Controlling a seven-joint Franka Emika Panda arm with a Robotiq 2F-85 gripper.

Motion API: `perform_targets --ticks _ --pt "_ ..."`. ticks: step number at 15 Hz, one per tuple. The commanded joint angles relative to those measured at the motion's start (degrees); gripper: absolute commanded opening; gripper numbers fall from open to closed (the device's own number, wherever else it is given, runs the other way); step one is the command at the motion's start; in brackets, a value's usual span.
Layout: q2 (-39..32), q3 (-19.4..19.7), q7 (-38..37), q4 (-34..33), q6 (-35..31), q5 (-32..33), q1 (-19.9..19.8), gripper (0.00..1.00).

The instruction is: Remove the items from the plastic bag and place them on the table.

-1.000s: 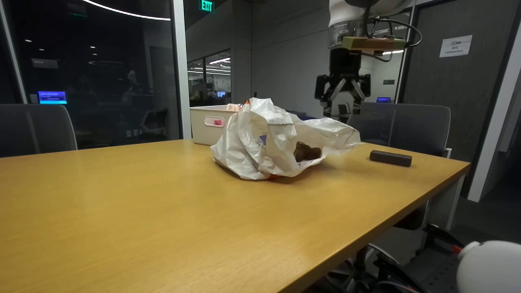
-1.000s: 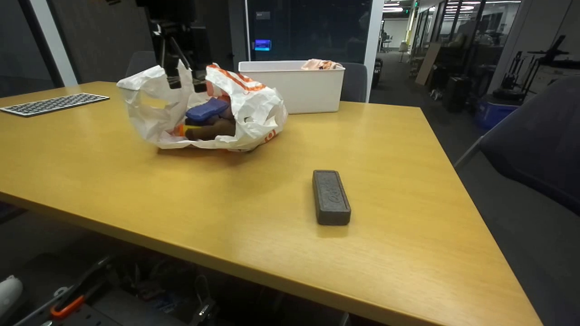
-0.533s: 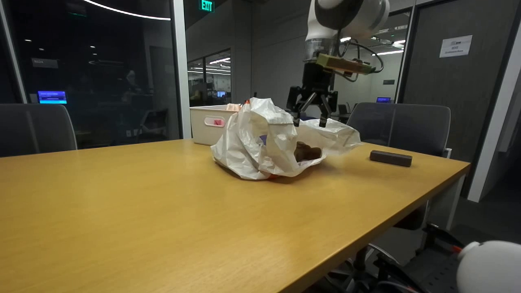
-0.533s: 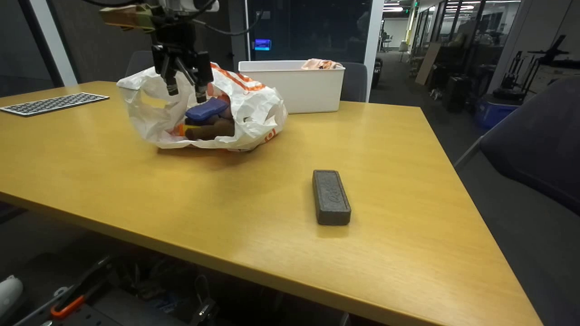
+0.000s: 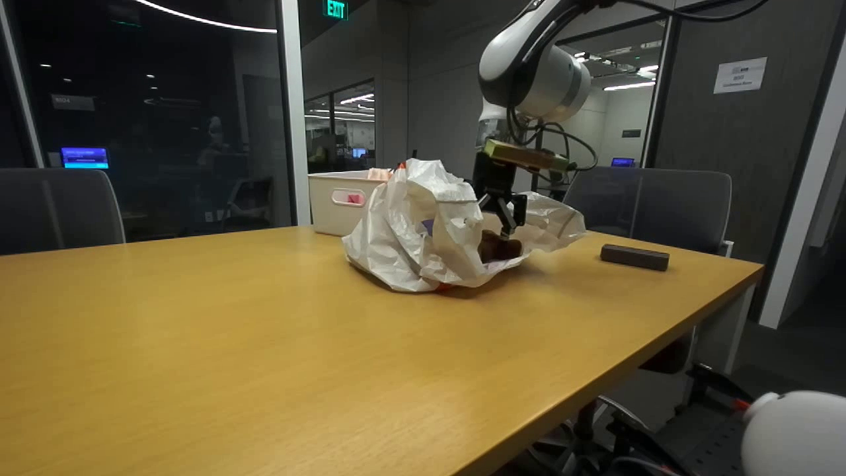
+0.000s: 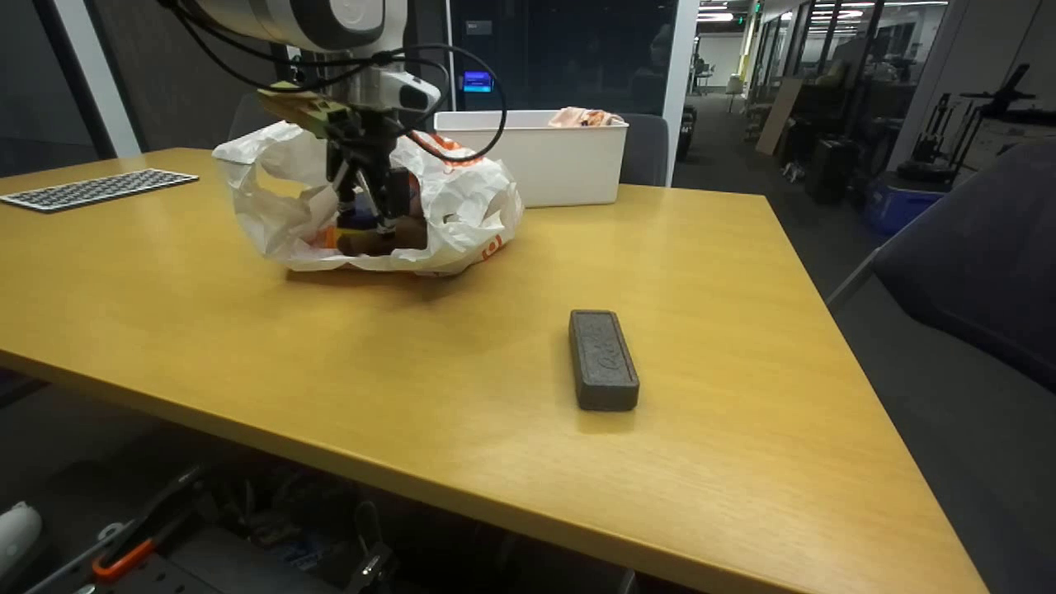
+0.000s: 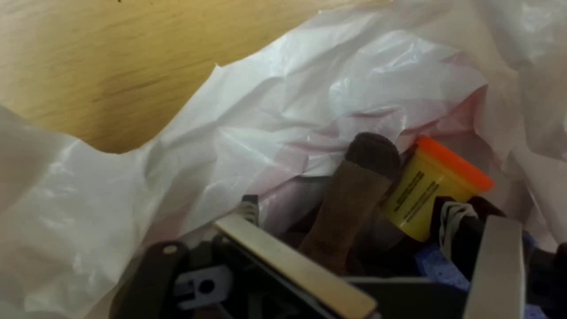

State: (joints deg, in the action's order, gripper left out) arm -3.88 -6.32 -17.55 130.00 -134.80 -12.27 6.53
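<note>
Gripper [image 7: 349,209]: jaws spread, in the mouth of the bag [image 7: 283,104], holding nothing.
Brown toy [image 7: 354,190]: in the bag, one end showing between the jaws; likely the target, so centre on it before closing.
Yellow tub [image 7: 412,199]: just beside the toy; best not pinched along with it.
Blue thing [image 7: 438,266]: mostly hidden by the gripper.
Bag: loose folds could snag, so lift slowly.
Black block [image 6: 604,356]: on the table [image 6: 701,280], well apart.
</note>
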Motion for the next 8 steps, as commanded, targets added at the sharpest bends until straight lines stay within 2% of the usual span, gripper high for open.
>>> perform_targets --ticks 1,2,3,8 --pt "-3.7 0.5 -3.9 -1.4 -4.0 1.1 0.2 1.0" --pt "-4.5 0.8 -5.1 -1.3 -4.9 2.4 0.4 0.89" --pt "-5.3 1.1 -5.5 -1.4 -5.2 3.1 0.4 0.75" --pt "-5.4 1.6 -6.0 -0.9 -5.0 3.4 0.4 0.36"
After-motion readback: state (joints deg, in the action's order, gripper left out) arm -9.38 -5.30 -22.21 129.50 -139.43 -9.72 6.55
